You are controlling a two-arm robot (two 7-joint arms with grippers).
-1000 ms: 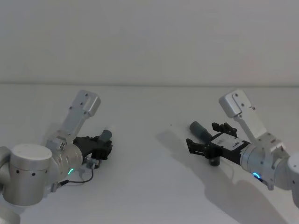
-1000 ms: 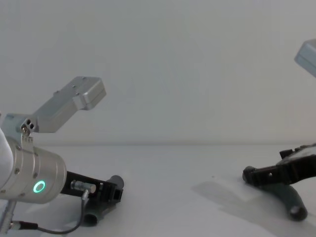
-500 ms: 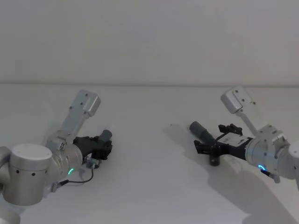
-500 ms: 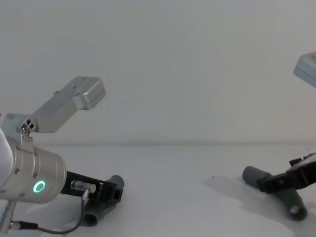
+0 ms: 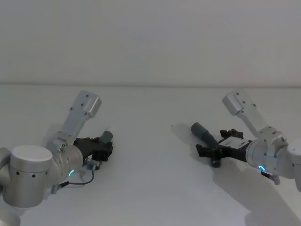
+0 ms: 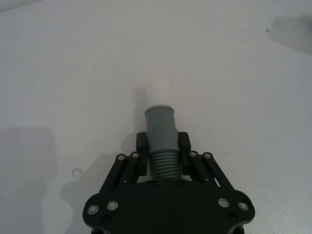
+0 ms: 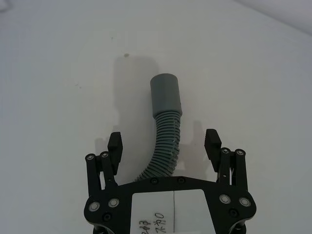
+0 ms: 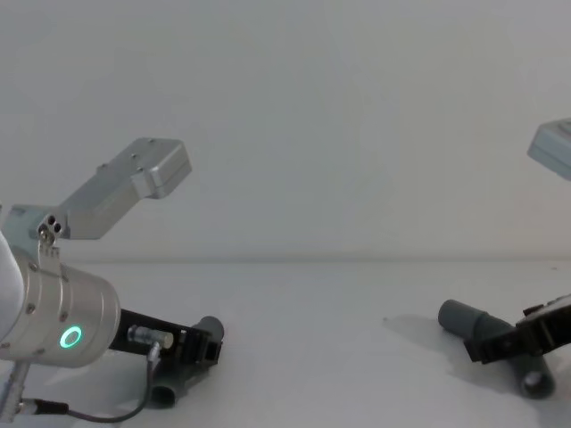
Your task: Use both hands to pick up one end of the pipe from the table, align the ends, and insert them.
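Left claw (image 6: 162, 146): closed hard on the first dark grey bent pipe piece with a ribbed flexible middle (image 6: 162, 165). Both fingers press on the ribs, just behind the cuff. The smooth grey cuff juts straight out ahead of the fingertips. From the chest view, the piece's other end drops below the claw toward the plain matte white table (image 5: 150, 188). Cannot tell whether it touches.

Right claw (image 7: 164, 143): jaws spread wide, low over the table, straddling the second dark grey ribbed pipe piece (image 7: 167, 141). The ribbed curve runs between the fingers with a clear gap to each, so nothing is gripped. The plain smooth grey cylindrical cuff (image 7: 165, 95) lies ahead of the fingertips, flat on the table. The piece's rear bend passes under the claw's palm. From the chest view, its other open end sits below and behind the fingers, on the table.

The two claws and the two pieces are well apart.
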